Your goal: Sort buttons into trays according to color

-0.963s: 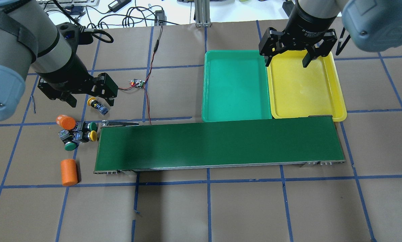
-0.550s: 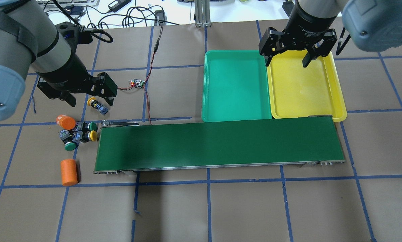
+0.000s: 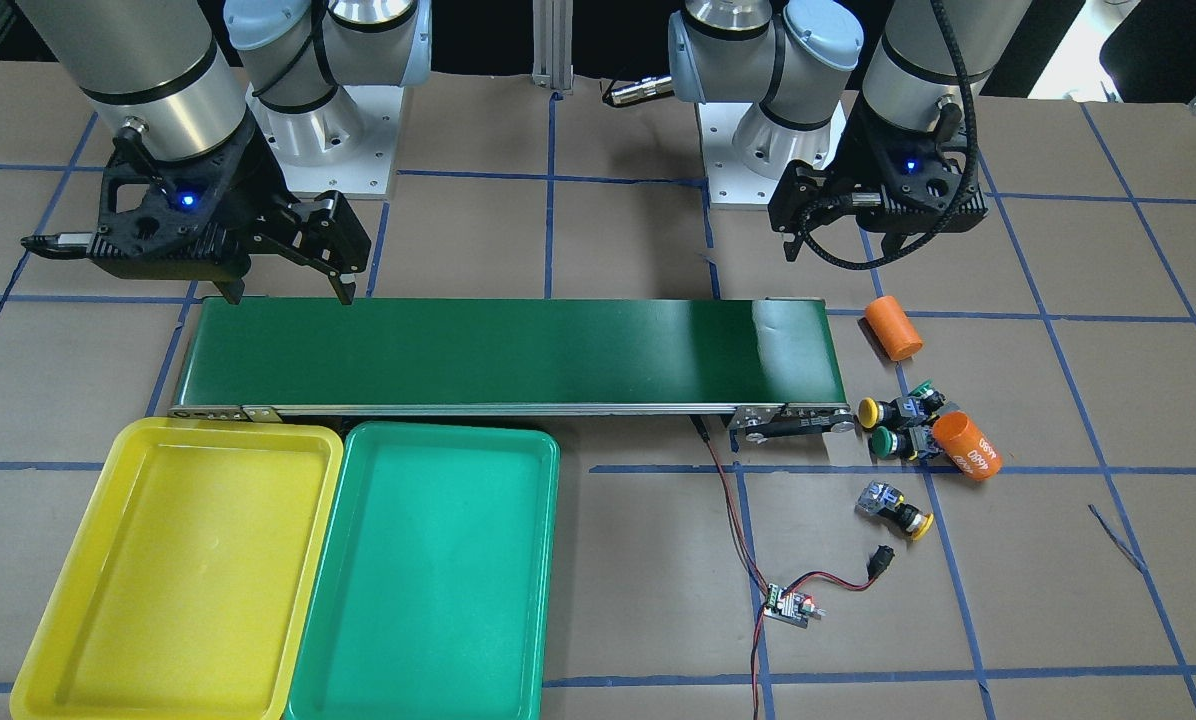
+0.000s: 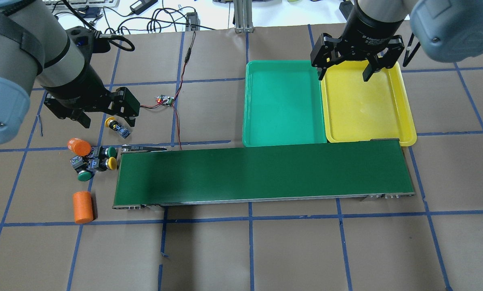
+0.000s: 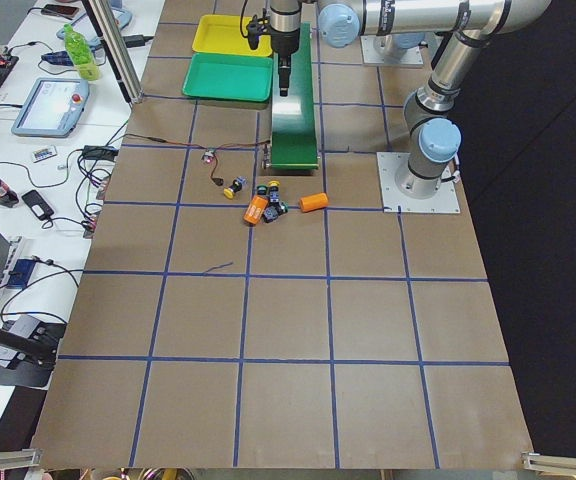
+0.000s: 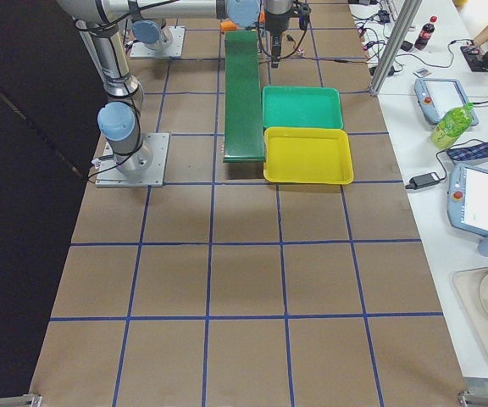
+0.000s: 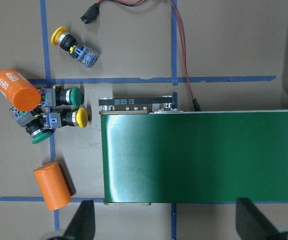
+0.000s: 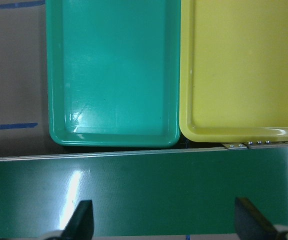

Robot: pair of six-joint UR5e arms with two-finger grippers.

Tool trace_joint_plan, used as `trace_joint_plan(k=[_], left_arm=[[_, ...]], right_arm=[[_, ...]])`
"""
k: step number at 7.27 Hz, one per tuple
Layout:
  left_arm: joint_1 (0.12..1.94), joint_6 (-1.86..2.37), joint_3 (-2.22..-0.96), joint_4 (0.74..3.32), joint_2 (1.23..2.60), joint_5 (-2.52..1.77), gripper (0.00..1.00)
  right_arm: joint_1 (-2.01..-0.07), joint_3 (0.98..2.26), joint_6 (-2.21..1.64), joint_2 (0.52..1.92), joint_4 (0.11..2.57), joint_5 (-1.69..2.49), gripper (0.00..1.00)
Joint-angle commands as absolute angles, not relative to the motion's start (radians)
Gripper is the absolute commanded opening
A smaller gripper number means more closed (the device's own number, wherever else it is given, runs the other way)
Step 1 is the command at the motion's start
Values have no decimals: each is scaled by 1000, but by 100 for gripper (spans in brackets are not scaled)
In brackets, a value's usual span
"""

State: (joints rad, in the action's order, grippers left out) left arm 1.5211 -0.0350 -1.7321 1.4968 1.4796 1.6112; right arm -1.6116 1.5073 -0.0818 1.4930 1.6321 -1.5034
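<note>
Four buttons lie left of the belt's end. A lone yellow button [image 4: 115, 125] [image 7: 64, 36] is farthest out. A green button [image 7: 74, 96], a yellow button [image 7: 81, 117] and a second green button [image 7: 40, 136] huddle together [image 4: 98, 162]. My left gripper [image 4: 106, 116] [image 7: 166, 222] hangs open and empty, high above this group. The green tray [image 4: 284, 103] [image 8: 114, 75] and the yellow tray [image 4: 364, 105] [image 8: 244, 65] sit side by side beyond the belt, both bare. My right gripper [image 4: 343, 74] [image 3: 288, 292] stands open and empty above them.
A long dark-green conveyor belt [image 4: 261, 173] runs across the middle. One orange cylinder [image 4: 78, 146] touches the button cluster and another [image 4: 82, 207] lies nearer the robot. A small circuit board [image 4: 165, 100] with red wires sits beyond the belt's left end.
My left gripper has drifted very slightly left and away from me in the overhead view. The right arm and the buttons have not moved.
</note>
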Motion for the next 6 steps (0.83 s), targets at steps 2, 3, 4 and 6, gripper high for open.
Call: trace_joint_plan(k=[2,3,4,6], left_arm=[[1441,-40,-1746,1497,1496,1614,100],[1366,-41,-1770,1447,1535,1612,100],[1301,-129,-1804,1334,1577,1612,100],[1177,-333,-1827,1180,1664,1615,100]], right_arm=[[-1612,1506,-81,1494,1634,-1502,100],[-1612,1506,-81,1494,1634,-1502,100],[-1614,1506,-81,1496,1634,-1502,100],[-1614,1506,-81,1493,1632,-1503,100]])
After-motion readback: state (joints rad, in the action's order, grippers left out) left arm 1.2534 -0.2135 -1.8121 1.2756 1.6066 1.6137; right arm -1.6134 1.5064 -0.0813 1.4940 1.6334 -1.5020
